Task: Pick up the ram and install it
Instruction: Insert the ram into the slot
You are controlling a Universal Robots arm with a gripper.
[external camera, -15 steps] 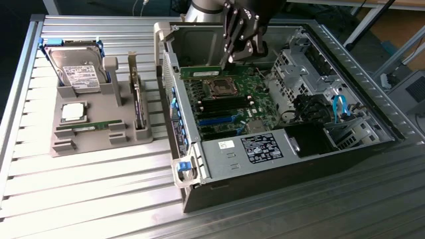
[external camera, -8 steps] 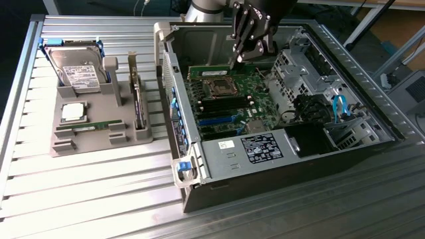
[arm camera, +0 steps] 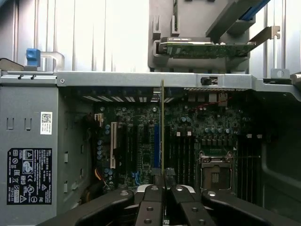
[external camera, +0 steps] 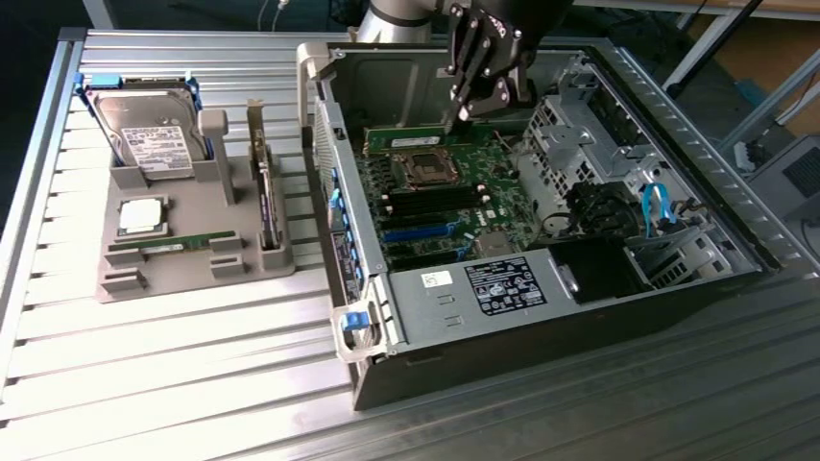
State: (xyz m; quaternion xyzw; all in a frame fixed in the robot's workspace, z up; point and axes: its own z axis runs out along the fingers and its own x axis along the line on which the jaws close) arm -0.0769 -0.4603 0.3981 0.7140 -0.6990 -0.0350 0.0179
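Observation:
My gripper (external camera: 477, 108) hangs over the far part of the open computer case (external camera: 372, 317), shut on the ram (external camera: 417, 141). That slim green stick lies level high above the motherboard (external camera: 474, 206), beyond the processor socket (external camera: 427, 171). In the wrist view the ram (arm camera: 162, 127) is edge-on, a thin line running out from between the gripper's (arm camera: 162, 181) black fingers (arm camera: 149, 197). It stands over the motherboard (arm camera: 136, 141) beside the blue slot (arm camera: 156, 146); the black memory slots (arm camera: 181, 150) and the socket (arm camera: 215, 172) lie to one side.
A grey parts tray (external camera: 167, 279) on the slatted table, at the exterior view's left, holds a hard drive (external camera: 152, 134), a square silver processor (external camera: 141, 216), another green stick (external camera: 167, 246) and a dark expansion card (external camera: 265, 192). The power supply (external camera: 506, 283) and drive cage (external camera: 564, 125) crowd the case.

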